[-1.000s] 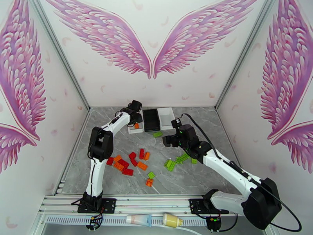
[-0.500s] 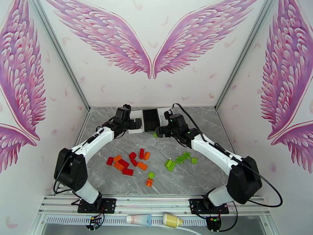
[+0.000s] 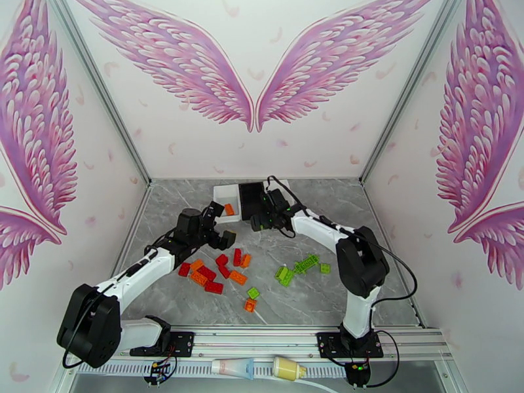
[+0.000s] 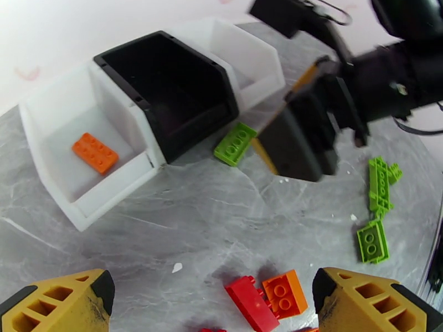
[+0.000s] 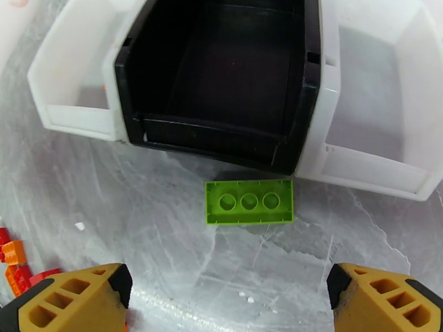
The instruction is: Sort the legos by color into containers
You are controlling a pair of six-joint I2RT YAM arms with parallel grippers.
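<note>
The containers stand in a row at the back: a left white box (image 4: pixel 52 125), a black middle box (image 5: pixel 221 78) and a right white box (image 5: pixel 376 95). One orange lego (image 4: pixel 95 152) lies in the left white box (image 3: pixel 221 194). A green lego (image 5: pixel 249 202) lies on the table just in front of the black box, and my right gripper (image 5: pixel 227 297) hangs open over it. My left gripper (image 3: pixel 220 225) is open and empty, above the table between the boxes and the red and orange legos (image 3: pixel 216 270). Green legos (image 3: pixel 301 264) lie to the right.
The grey marble table (image 3: pixel 295 299) is walled on three sides. The two grippers are close together in front of the boxes, and the right gripper's fingers (image 4: pixel 299 139) show in the left wrist view. A metal rail (image 3: pixel 262 335) runs along the near edge.
My left gripper opened wide and drew back from the left white box, leaving the orange lego inside. My right gripper swung left and back, over the green lego by the black box.
</note>
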